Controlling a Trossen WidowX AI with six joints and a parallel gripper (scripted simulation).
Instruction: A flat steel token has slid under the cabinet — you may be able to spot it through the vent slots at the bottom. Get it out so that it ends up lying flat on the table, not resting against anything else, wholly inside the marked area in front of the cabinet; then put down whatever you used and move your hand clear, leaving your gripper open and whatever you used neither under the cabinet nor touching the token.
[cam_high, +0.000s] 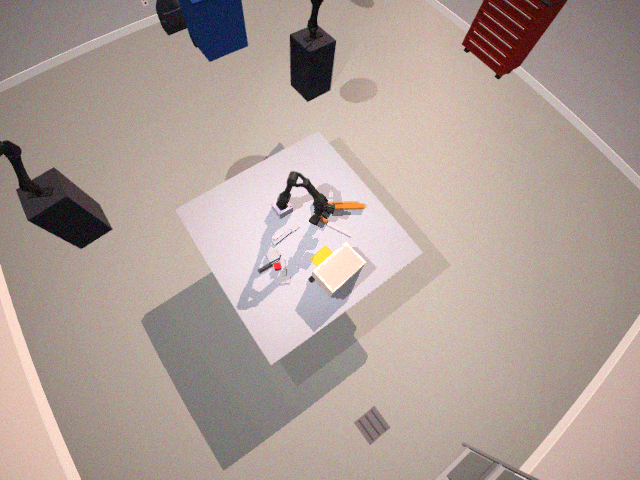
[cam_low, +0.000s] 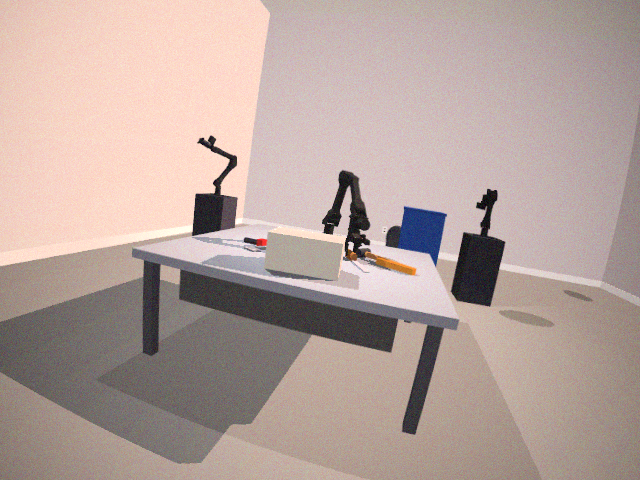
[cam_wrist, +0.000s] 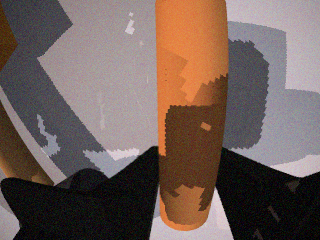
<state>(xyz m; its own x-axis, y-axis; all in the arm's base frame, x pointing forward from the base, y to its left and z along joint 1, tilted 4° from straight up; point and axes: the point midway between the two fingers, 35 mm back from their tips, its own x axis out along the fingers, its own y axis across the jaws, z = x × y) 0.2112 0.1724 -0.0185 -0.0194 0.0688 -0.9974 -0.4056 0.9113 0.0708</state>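
Observation:
The cream cabinet (cam_high: 338, 268) (cam_low: 303, 254) stands on the table (cam_high: 248, 206) (cam_low: 403, 294). The yellow marked area (cam_high: 321, 255) lies against its front side in the top view. The token is not visible, and the vent slots cannot be made out. My gripper (cam_high: 317, 220) (cam_wrist: 190, 167) is shut on the orange handle (cam_high: 324, 220) (cam_low: 352, 255) (cam_wrist: 192, 55) of a tool with a thin pale shaft (cam_high: 339, 230) (cam_low: 360, 266). The shaft points away from the arm, low over the table; whether it touches the top cannot be told.
A larger orange tool (cam_high: 348, 205) (cam_low: 395, 264) lies close beside the gripper. A long pale piece (cam_high: 285, 235) lies near the arm's base. A red block (cam_high: 277, 266) (cam_low: 262, 242) and a dark bar (cam_high: 265, 267) lie farther off. A small black object (cam_high: 311, 279) is by the cabinet's corner.

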